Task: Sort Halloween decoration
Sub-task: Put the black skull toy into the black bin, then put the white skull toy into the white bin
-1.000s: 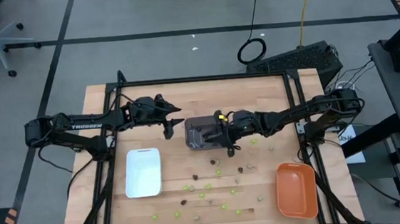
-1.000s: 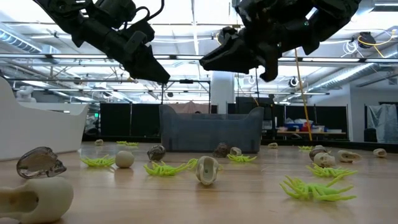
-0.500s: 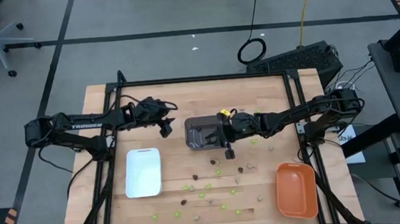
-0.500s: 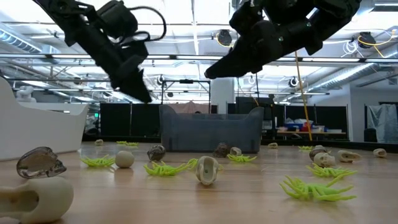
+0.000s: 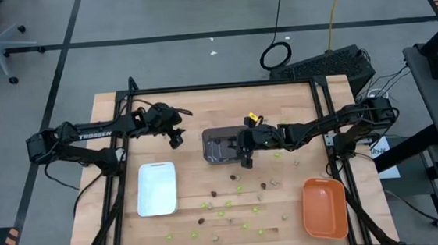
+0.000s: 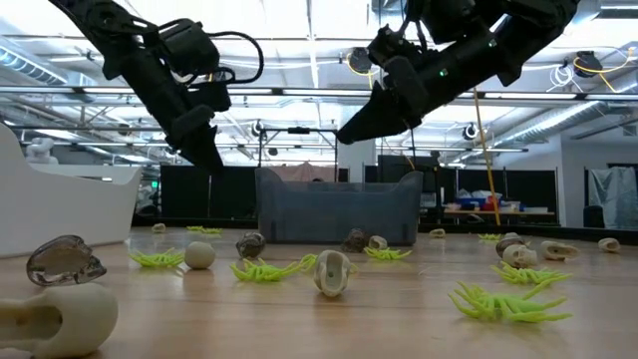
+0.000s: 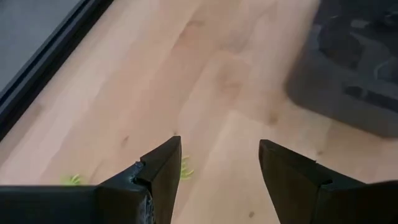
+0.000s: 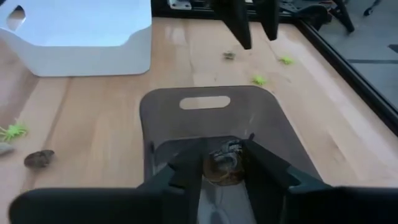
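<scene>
The Halloween decoration is small lime-green, dark brown and pale tan trinkets (image 5: 226,208) scattered on the wooden table's near middle. My right gripper (image 5: 245,158) hangs over the dark grey tray (image 5: 219,146) and is shut on a dark brown trinket (image 8: 224,167). My left gripper (image 5: 175,138) stands open above bare wood left of that tray, tipped down, nothing between its fingers (image 7: 163,168). A lime-green trinket (image 7: 185,169) lies on the wood below it. My right gripper pinches the dark brown trinket's two sides (image 8: 210,168) between its fingertips. The fingers slant down from the table's right side. The trinket hangs clear above the grey tray's floor (image 8: 205,124).
A white tray (image 5: 156,188) stands at the near left and an orange tray (image 5: 324,208) at the near right. A black frame (image 5: 224,87) borders the table. In the low view, lime-green spiders (image 6: 503,299) and a tan trinket (image 6: 332,271) lie close to the near edge.
My left gripper has drawn back a little toward the table's left edge, sunk, and tipped its fingers from slanting down to slanting more steeply down. My right gripper has stayed over the grey tray and rolled about its own axis.
</scene>
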Available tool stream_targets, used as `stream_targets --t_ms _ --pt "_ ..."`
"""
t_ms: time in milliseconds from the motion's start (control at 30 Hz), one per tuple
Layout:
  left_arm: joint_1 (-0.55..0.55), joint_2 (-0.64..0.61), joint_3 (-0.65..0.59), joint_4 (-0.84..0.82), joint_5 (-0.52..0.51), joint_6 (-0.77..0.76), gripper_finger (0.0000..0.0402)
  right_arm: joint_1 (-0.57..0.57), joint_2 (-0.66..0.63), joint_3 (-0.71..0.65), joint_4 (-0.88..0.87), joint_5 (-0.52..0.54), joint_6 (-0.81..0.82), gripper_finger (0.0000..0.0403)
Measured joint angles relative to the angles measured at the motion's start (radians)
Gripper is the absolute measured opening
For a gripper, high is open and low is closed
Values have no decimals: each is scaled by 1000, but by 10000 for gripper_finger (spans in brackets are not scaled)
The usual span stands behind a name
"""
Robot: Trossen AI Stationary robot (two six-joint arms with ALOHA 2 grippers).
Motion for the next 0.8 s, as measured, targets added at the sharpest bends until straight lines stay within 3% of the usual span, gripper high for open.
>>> stream_targets --t_ms 233,367,567,800 --pt "72 0 0 -18 104 85 215 0 0 0 6 -1 -2 167" --pt "80 1 0 -14 112 90 215 0 0 0 6 -2 -18 187" --pt "80 20 1 -11 110 90 215 25 0 0 25 -5 -27 191" --pt "79 98 1 -27 24 29 215 84 0 0 69 -6 -35 183"
